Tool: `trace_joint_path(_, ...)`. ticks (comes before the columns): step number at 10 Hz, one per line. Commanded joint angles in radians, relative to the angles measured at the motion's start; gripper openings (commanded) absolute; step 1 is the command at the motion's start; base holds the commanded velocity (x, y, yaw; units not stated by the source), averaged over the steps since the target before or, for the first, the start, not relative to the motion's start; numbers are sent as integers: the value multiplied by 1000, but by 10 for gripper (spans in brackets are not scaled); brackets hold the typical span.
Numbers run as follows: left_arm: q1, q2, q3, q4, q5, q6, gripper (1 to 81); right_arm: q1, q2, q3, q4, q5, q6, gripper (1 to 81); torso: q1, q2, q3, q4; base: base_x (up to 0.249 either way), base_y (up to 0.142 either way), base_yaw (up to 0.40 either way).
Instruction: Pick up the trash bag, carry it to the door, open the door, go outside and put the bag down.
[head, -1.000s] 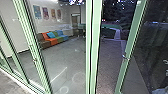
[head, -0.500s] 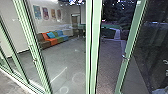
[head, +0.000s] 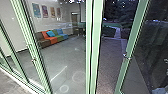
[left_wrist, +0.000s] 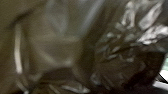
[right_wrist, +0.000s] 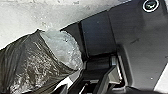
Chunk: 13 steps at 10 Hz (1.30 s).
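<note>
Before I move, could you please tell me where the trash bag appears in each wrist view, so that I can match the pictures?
Left wrist view: the trash bag is close to the camera, its dark creased plastic stretching across most of the picture.
Right wrist view: the trash bag is beside the robot's dark plate, with clear crumpled plastic at one end.
Shared landmark: the bag's shiny wrinkles.

The trash bag (left_wrist: 57, 50) lies before the left jaws. Ahead of them, glass (head: 60, 55) at left shows a sofa (head: 53, 39) beneath posters (head: 45, 11); a door handle (head: 127, 56) sits at right.
</note>
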Motion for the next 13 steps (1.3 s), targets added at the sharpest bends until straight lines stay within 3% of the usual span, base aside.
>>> trace_joint_path(1,-47,0,9,10,60,7,10,47,2,8,-20,-16,-5,811,0,0,0,0,0,0,0)
trace_joint_path(7,-63,36,-36,7,65,7,10,36,51,-105,-19,31,-20,811,-1,0,0,0,0,0,0)
trace_joint_path(13,-66,37,-36,11,66,9,10,35,55,-110,-19,32,-22,811,-1,0,0,0,0,0,0)
